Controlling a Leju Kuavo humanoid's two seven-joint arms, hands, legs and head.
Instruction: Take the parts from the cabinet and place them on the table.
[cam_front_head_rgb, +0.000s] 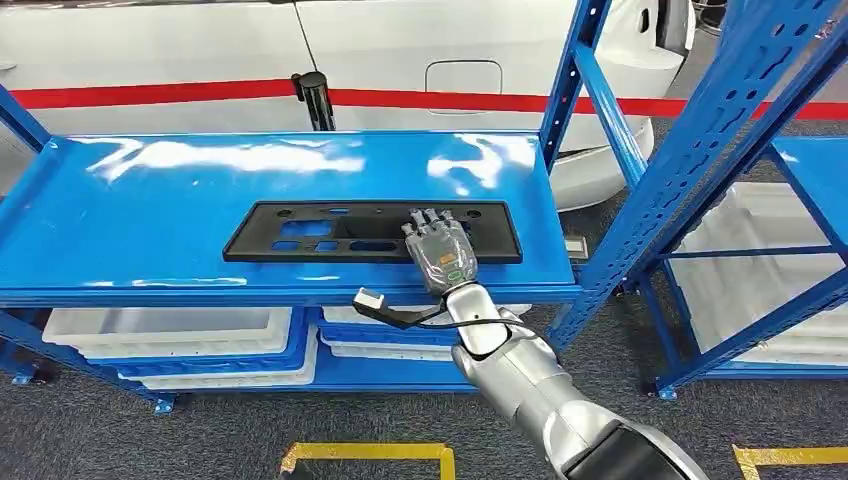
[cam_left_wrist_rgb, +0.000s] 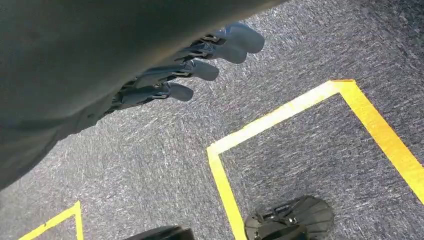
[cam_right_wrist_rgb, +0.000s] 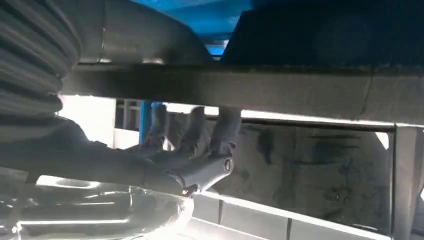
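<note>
Black plastic panel, long w/ cutouts, lies flat on top blue shelf of the rack, near its front edge. Right hand grips panel's right part, fingers curled over it. Left hand hangs over grey carpet w/ yellow tape, fingers apart, holding nothing. White bins sit on lower shelf.

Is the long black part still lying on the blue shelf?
Yes, the long black part lies flat on the blue shelf, with the right hand gripping its right part.
</note>
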